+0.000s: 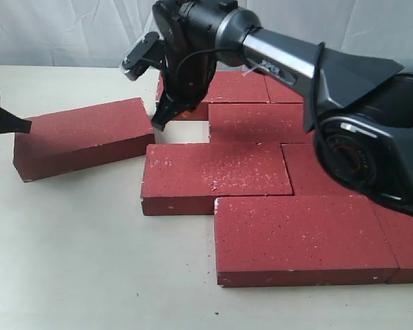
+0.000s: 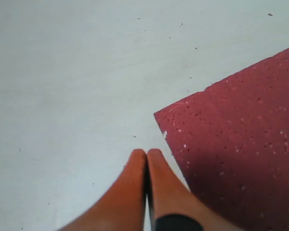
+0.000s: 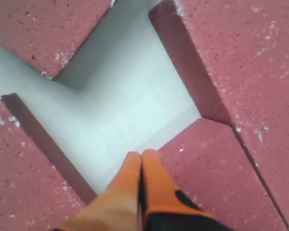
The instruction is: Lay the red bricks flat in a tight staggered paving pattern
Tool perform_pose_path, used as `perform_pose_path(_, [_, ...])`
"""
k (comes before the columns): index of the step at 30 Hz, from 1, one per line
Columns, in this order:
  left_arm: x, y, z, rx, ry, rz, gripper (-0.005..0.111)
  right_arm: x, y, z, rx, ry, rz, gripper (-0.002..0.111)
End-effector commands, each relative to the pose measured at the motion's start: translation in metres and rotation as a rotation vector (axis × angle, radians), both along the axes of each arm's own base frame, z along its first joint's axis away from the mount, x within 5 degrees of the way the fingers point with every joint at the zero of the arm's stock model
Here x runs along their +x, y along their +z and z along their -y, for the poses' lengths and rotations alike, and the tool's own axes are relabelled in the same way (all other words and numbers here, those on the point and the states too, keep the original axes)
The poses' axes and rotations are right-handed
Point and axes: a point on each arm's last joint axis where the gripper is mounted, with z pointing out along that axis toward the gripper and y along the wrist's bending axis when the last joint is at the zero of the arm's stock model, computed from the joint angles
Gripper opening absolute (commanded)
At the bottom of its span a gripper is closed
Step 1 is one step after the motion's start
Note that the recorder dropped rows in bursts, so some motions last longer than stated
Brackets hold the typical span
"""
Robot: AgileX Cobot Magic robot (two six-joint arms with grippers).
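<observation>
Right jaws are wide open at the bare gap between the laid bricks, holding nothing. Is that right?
No: the right jaws are shut, tips pressed together, as the right wrist view shows. They are at the bare gap between the laid red bricks, holding nothing.

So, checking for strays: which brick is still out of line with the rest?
The brick on the far left: it lies at an angle, while the others lie square in rows.
</observation>
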Motion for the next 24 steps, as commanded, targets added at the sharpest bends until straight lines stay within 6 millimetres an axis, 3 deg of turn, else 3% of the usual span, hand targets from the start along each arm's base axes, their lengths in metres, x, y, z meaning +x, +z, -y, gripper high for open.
perform_pose_path(1, [-0.005,0.018,0.002,-0.012,-0.013,0.042,0.0,0.021,0.024,0.028,0.253,-0.05,-0.057,-0.001])
perform_pose_path(6, [-0.005,0.026,-0.003,0.026,0.023,0.087,0.0,0.024,0.014,0.032,0.475,0.097,-0.229,-0.001])
perform_pose_path(14, [0.001,-0.01,-0.022,0.05,0.199,0.041,0.0,0.037,-0.008,0.016,0.393,0.097,-0.029,-0.001])
perform_pose_path(20, [0.006,-0.024,-0.031,-0.188,0.126,-0.089,0.0,0.033,-0.015,0.009,0.355,0.022,-0.026,-0.001])
perform_pose_path(24, [0.008,-0.026,-0.039,-0.212,0.161,-0.086,0.0,0.034,-0.026,0.008,0.358,-0.02,-0.057,-0.001])
